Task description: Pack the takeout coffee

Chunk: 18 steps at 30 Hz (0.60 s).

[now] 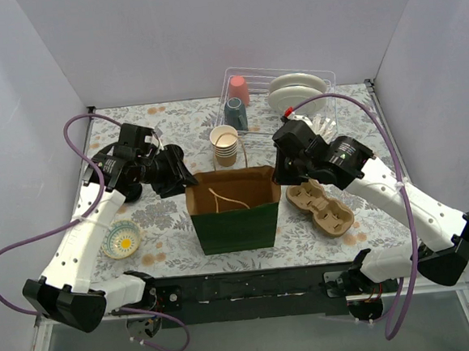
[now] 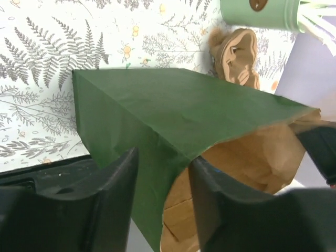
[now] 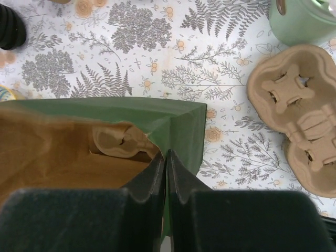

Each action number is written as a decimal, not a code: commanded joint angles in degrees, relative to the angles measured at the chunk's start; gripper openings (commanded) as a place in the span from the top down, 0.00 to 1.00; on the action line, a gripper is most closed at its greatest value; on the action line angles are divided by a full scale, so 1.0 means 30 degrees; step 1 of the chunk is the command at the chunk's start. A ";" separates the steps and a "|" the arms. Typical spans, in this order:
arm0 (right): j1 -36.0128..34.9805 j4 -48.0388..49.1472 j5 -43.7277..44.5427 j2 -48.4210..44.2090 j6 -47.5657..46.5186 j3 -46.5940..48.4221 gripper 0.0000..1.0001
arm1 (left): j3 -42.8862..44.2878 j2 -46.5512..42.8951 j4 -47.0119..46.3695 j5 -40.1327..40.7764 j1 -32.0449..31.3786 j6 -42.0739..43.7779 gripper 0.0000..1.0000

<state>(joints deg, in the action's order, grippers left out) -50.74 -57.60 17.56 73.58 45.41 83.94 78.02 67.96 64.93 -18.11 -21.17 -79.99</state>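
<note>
The jaws of your right gripper are pinched together on the right-hand rim of the green paper bag, with only a hairline slit between them. The jaws of your left gripper stand partly apart, straddling the bag's left wall; you cannot tell whether either pad presses the paper. The bag is matte green outside and brown kraft inside. It is creased and stands upright with its mouth open at the middle of the near edge of the tabletop, which carries a fern-and-flower print. A moulded-pulp cup carrier, tan and fibrous, lies just beside the bag toward the right edge. A stack of lidless tan paper cups stands behind the bag. Inside the bag, a tan moulded shape is half hidden by the wall. The takeout coffee shows in none of your views.
</note>
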 commanded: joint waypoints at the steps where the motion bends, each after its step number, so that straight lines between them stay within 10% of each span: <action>1: 0.0039 0.0803 -0.0376 0.0345 0.0186 0.1140 0.87 | 0.1939 0.0693 0.0827 0.0645 -0.0004 0.0791 0.53; 18: 0.0039 0.6739 0.0328 -0.3635 -0.2887 -0.3161 0.99 | 0.9005 0.3888 0.3641 0.7028 -0.0004 -0.0170 0.02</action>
<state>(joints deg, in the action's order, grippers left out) -50.74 -48.16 16.99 67.70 41.80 78.26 103.55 78.81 72.75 -6.46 -21.17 -78.39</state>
